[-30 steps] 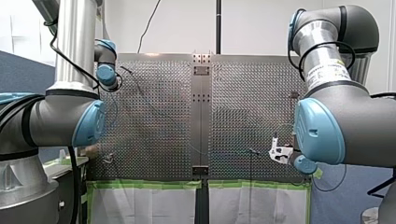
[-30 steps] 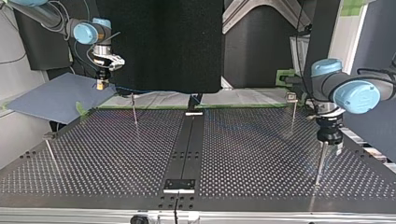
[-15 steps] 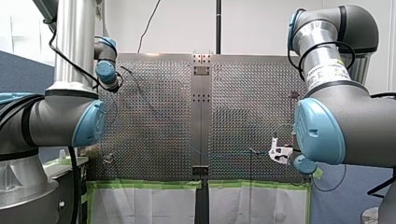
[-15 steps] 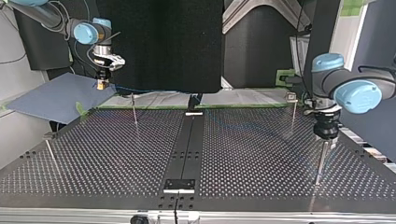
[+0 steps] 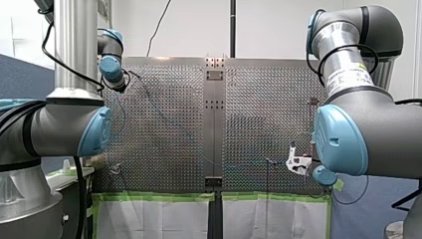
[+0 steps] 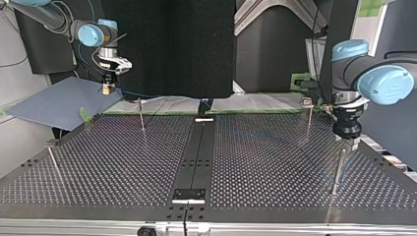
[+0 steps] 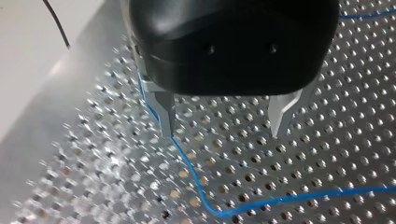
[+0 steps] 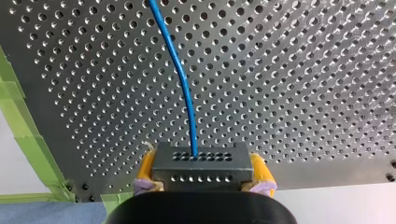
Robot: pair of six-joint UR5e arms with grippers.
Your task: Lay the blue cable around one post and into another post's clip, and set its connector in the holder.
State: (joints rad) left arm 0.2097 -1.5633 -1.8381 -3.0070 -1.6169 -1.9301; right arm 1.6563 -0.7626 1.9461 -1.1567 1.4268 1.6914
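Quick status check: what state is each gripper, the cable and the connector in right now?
Left gripper: open, holding nothing.
Right gripper: shut on the connector.
Connector: clamped between yellow pads, not in a holder.
Blue cable: plugged into the connector, loose beside the left gripper, ungripped there.
Post, nearest the left gripper: upright.

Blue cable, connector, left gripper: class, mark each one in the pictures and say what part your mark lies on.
connector [image 8: 201,168], right wrist view, middle of its grey face.
blue cable [image 8: 181,70], right wrist view, the strand ahead of the connector.
left gripper [image 7: 222,134], left wrist view, midway between its open fingertips.
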